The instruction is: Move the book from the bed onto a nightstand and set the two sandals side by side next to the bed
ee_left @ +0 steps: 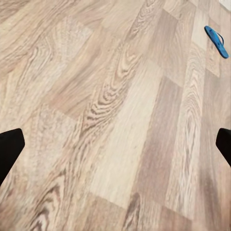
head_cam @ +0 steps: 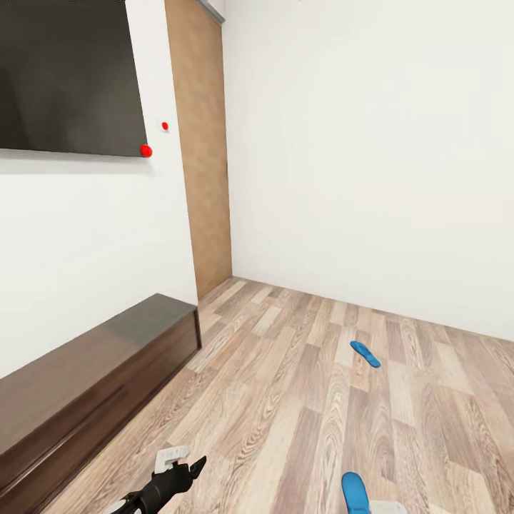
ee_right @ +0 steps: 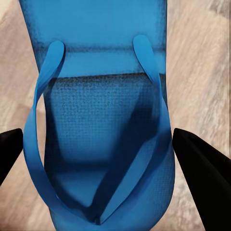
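Right gripper (ee_right: pixel 115 149) hangs directly over the near sandal (ee_right: pixel 103 120), its two dark fingers (ee_right: pixel 204 168) spread wide, one against each side of the blue sandal, gripping it. The sole's long axis runs between the fingers, along the camera's line of sight, with the V of the straps meeting at the toe post close under the wrist. That fit is the relation the next move turns on: the fingers already grip the narrow width, so the next move is to carry the sandal.

From the head view this near sandal (head_cam: pixel 355 492) is held above the plank floor (head_cam: pixel 285 400) right in front of the robot, on its right side, beside the pale edge of the right arm. The far sandal (head_cam: pixel 365 353) lies well apart from the near sandal, farther out toward the white back wall (head_cam: pixel 371 157) and angled across the planks. Left gripper (head_cam: pixel 187 465) sits on the other side of the near sandal, toward the low dark cabinet (head_cam: pixel 93 385) along the left wall; its wrist view shows fingers (ee_left: pixel 10 149) parted with bare floor between them and the far sandal (ee_left: pixel 216 41) far off. The right arm is plainly the one holding the near sandal. Neither bed nor book can be placed from here.
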